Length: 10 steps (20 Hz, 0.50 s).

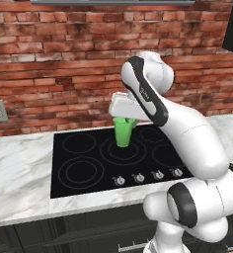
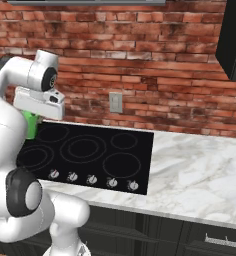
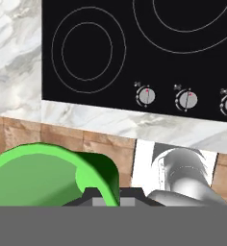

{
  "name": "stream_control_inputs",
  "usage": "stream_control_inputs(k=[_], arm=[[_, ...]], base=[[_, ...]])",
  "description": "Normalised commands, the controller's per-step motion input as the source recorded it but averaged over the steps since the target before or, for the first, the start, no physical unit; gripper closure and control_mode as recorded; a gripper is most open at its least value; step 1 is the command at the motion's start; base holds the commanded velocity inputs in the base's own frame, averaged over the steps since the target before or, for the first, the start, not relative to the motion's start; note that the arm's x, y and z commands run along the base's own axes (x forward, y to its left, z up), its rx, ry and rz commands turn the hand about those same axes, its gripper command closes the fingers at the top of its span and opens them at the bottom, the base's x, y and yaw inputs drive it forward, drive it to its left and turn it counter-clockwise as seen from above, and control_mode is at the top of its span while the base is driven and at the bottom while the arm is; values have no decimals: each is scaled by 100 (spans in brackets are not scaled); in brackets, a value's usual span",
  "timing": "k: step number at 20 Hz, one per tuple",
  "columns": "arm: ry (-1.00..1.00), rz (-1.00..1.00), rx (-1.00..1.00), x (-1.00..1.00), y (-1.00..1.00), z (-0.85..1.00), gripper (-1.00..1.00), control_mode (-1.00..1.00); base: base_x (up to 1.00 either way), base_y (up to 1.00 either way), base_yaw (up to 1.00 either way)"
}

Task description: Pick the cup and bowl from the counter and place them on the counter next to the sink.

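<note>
The green cup hangs upright in front of the black cooktop, with my gripper shut on its rim from above. From the right base view, the cup peeks out below the white hand, mostly hidden by the arm, and the gripper sits at its top. Seen from the hand, the cup fills the lower left, and its wall is pinched in my gripper. White marble counter flanks the cooktop on both sides. The bowl and the sink are out of view.
The black cooktop has a row of knobs along its front edge. A brick wall with an outlet plate rises behind it. A wide stretch of counter lies right of the cooktop, under a dark upper cabinet.
</note>
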Motion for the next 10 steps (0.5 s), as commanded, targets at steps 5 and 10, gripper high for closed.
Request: stream_control_inputs(k=[5, 10], arm=[[-4, 0, -2, -10, -100, 0, 100, -100], [-8, 0, 0, -7, -98, -10, 100, -100]], base=[[0, 0, 0], [0, 0, 0]])
